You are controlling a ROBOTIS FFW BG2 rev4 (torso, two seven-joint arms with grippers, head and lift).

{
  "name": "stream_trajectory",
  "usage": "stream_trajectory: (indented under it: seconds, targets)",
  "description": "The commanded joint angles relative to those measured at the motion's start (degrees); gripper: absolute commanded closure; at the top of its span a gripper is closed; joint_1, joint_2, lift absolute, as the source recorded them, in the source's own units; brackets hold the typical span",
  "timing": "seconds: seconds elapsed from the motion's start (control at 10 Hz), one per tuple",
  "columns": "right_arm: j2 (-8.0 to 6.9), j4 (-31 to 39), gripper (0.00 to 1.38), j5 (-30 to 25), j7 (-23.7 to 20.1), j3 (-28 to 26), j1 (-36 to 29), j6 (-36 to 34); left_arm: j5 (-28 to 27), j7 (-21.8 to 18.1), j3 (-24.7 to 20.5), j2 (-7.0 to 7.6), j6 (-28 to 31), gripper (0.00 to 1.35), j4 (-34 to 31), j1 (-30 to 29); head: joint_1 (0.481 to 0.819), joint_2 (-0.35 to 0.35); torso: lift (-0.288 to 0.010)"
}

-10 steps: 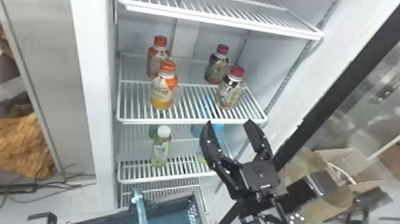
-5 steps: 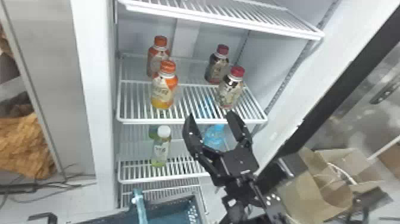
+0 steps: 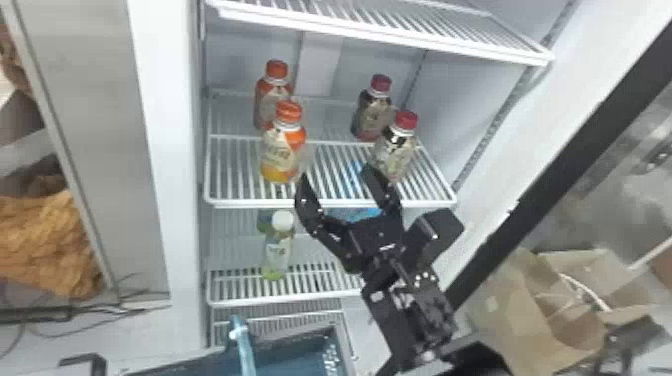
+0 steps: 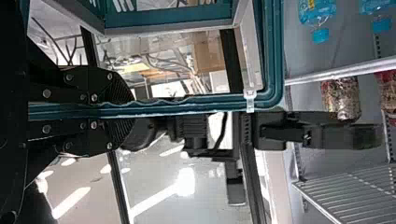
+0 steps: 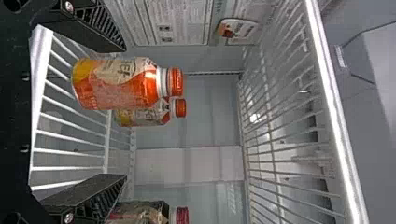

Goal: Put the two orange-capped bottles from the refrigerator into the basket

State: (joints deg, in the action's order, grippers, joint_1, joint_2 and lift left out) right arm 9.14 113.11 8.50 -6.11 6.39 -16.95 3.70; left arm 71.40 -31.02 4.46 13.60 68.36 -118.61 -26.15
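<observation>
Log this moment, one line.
right end effector: open, facing shelf | front orange-capped bottle, rear orange-capped bottle: upright on shelf | left end effector: shut on basket rim

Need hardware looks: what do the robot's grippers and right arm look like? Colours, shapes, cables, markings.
Left gripper and right gripper: matte black, each with two flat, tapering fingers, finely ridged inside, round silver screws at the joints. Right arm: black, blocky segments, small white dots near the wrist. In the left wrist view, a black cable curves along it.
</observation>
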Motion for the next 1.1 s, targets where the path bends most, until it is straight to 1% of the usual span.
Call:
stream_trajectory:
  seconds: [0.0,0.2,0.4,0.7,1.0]
  targets:
    - [0.00,-3.91,0.08,-0.04,-1.36,-0.10,3.73,-0.32,0.01,0.00,0.11,0.02,-0.02,1.21,0.00,0.00,0.695,-0.314,-0.040]
    - [-0.09,-6.58,0.08,-0.15,-2.50,-0.10,6.41,-0.32,0.13,0.00,0.11,0.11,-0.02,1.21,0.00,0.00,0.695,-0.300,-0.040]
    - [-0.18,-9.82,0.08,0.42,-4.52,0.13,9.50,-0.32,0.13,0.00,0.11,0.11,-0.16,1.21,0.00,-0.14,0.695,-0.294,-0.040]
    - [-0.18,-12.91,0.08,1.90,-6.10,2.30,13.16,-0.18,0.13,0.00,0.11,0.02,-0.16,1.21,0.00,-0.14,0.695,-0.272,-0.040]
    - [-0.18,-16.15,0.09,2.02,-6.10,4.47,16.39,-0.04,0.24,0.00,0.00,0.11,-0.16,1.21,0.00,-0.43,0.695,-0.229,-0.040]
